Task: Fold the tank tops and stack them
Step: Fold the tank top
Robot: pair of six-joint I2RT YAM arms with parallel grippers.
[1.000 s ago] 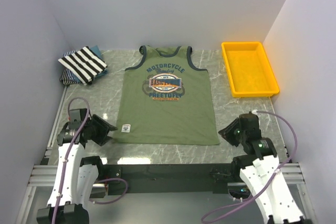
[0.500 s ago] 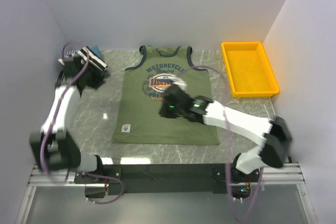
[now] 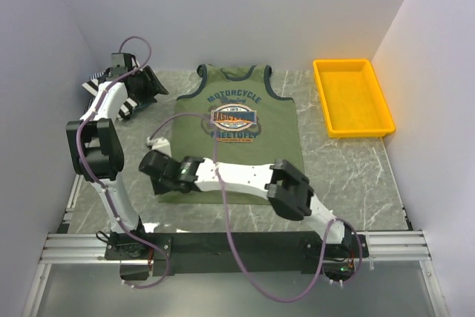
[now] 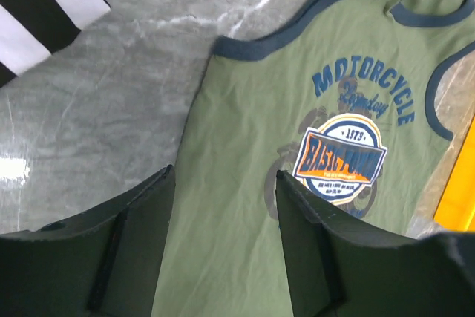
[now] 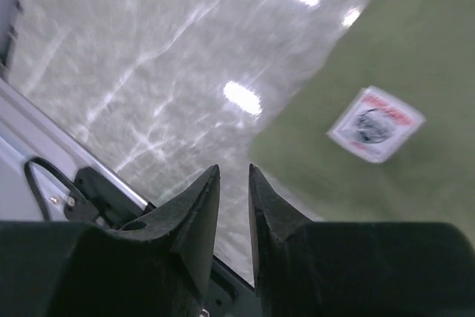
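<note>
The olive-green tank top (image 3: 245,146) lies flat, neck to the back, and also shows in the left wrist view (image 4: 245,146) and the right wrist view (image 5: 415,50). The folded striped tank top (image 3: 95,85) lies at the back left (image 4: 37,12). The bluish one is hidden. My left gripper (image 3: 152,87) is open and empty above the gap between the striped top and the olive top's left shoulder (image 4: 224,176). My right gripper (image 3: 148,167) reaches across to the olive top's near-left corner. Its jaws (image 5: 234,168) stand a narrow gap apart, empty, above bare table.
A yellow tray (image 3: 320,98) stands at the back right. The right arm (image 3: 245,177) lies across the olive top's lower hem. A white hem label (image 5: 375,124) marks the near-left corner. The metal rail (image 3: 237,243) runs along the near edge.
Both arms have left their rest poses. The left gripper went to the striped stack, then right. The right gripper crossed from the chest print to the near-left corner.
</note>
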